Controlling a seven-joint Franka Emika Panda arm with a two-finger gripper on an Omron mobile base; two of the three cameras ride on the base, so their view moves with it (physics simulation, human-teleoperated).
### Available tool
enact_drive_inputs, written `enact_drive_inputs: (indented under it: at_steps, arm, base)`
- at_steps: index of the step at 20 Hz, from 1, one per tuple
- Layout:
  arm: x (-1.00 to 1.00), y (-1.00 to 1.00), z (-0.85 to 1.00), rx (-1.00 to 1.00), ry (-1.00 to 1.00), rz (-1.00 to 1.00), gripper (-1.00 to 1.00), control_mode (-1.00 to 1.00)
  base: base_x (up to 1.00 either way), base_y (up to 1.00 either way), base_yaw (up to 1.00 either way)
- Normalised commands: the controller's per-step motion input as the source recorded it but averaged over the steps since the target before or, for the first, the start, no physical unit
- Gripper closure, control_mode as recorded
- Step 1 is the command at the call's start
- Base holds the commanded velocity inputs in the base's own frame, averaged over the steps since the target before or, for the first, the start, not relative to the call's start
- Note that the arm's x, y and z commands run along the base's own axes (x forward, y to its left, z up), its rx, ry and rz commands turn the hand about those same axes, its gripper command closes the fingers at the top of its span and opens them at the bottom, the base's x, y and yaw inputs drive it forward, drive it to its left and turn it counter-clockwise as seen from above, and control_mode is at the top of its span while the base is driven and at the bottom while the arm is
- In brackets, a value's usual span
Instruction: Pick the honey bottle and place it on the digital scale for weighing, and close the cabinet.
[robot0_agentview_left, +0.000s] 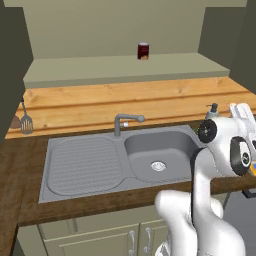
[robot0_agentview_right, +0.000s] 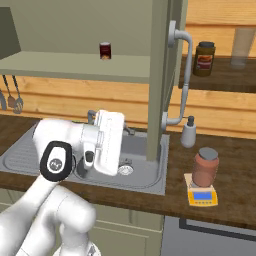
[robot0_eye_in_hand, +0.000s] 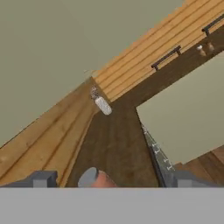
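Honey bottle (robot0_agentview_right: 206, 166) stands upright on the scale (robot0_agentview_right: 202, 196); cabinet (robot0_agentview_right: 159, 75) door hangs open. Gripper (robot0_eye_in_hand: 109, 179) fingers spread, holding nothing, to the left of the bottle.

Open cabinet door (robot0_agentview_right: 159, 75) blocks between sink (robot0_agentview_right: 145, 172) and honey bottle (robot0_agentview_right: 205, 167).
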Motion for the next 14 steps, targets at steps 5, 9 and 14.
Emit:
enact_drive_inputs:
  at_steps: [5,9,14]
  arm:
    - [-1.00,0.23,0.45,0.14,-0.05,0.00,-1.00,-1.00]
    - [-0.90,-0.30,0.20,0.28,-0.04,0.00,-1.00,-1.00]
    - [-1.00,-0.57,0.09,0.11,-0.26,0.04,-1.00,-1.00]
  base:
    - [0.00,0.00,0.00]
    - [0.00,0.00,0.00]
    - [0.00,0.00,0.00]
